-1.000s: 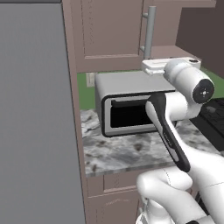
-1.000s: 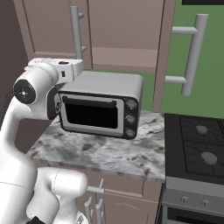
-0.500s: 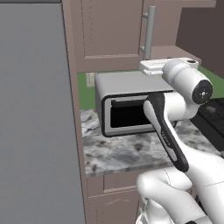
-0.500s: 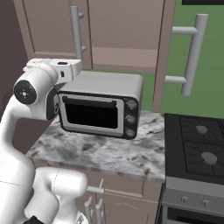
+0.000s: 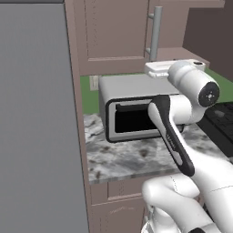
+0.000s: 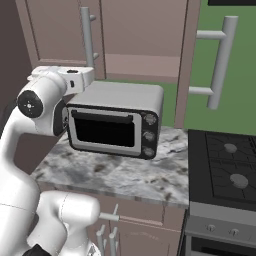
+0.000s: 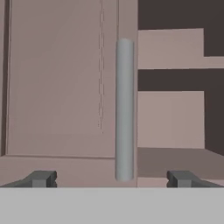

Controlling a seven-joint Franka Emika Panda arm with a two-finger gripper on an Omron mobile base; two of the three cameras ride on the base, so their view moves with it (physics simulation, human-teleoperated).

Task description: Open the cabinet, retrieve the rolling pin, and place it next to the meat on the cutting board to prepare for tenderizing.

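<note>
Above the marbled grey counter's (image 5: 132, 157) back edge, the two-finger gripper (image 7: 113, 178) faces the mauve-brown wall cabinet (image 7: 57, 78), fingers spread wide either side of its grey bar handle (image 7: 124, 109), evidently lined up to grasp it

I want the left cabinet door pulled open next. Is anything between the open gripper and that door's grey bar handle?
Nothing visible. In the hand view the open gripper faces the long vertical grey bar handle on the mauve-brown wall cabinet door, its fingertips either side, with only bare space between.
</note>
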